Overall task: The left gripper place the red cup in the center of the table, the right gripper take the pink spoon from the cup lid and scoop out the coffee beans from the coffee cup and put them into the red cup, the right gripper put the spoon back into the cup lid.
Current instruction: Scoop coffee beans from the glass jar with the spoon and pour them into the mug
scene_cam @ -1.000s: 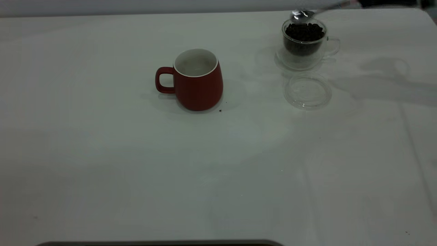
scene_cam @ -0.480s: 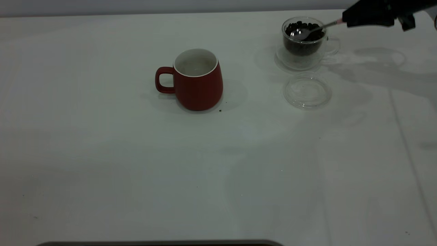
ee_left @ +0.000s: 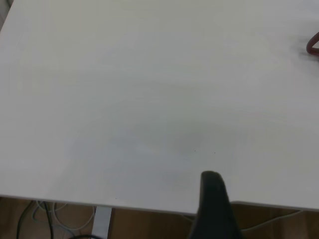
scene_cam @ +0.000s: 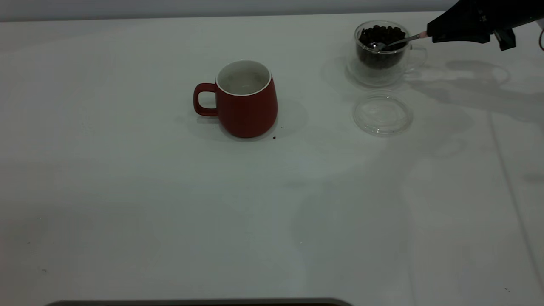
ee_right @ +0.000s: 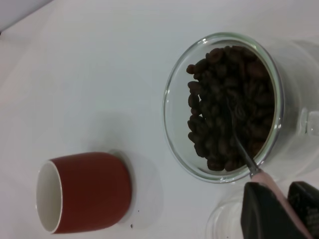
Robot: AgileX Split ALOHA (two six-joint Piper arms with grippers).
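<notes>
The right gripper [scene_cam: 430,33] is at the far right corner of the table [scene_cam: 272,204], level with the rim of the glass cup [scene_cam: 384,53] and just beside it on the handle side. Its fingers [ee_right: 261,211] are closed on the pink handle of the spoon [scene_cam: 397,41]. The spoon's neck slants down from the gripper over the rim; its bowl is sunk into the beans [scene_cam: 381,42], which fill the cup almost to the top.

The lid [scene_cam: 382,114] lies flat on the table just in front of the glass cup, empty and apart from it. The red cup [scene_cam: 244,100] stands upright near the table's centre, well to the left of the gripper, handle pointing left, with no beans visible inside.

The left gripper [ee_left: 213,209] is parked over the table's edge; its fingers are wide open.
</notes>
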